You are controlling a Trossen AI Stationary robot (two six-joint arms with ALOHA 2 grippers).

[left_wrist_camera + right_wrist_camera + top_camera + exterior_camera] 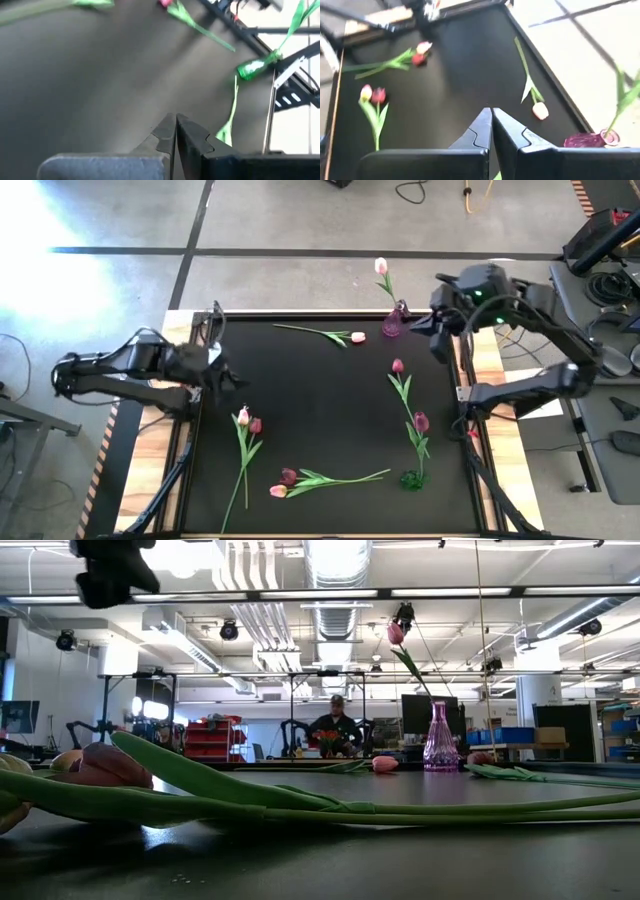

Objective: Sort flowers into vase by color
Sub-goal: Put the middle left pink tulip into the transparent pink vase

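I see one pink tulip (381, 267) already standing in the purple vase (393, 323); other flowers (350, 337) lie nearby. Right gripper (437, 340) hovers beside it, fingers pressed together; left gripper (222, 370) likewise, well away.

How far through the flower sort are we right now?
Early. One pale pink tulip stands in the purple vase. The green vase has one dark tulip in it and one beside it. Nothing is in hand: left gripper and right gripper are shut, empty. The pink tulip and front pairs still lie loose.
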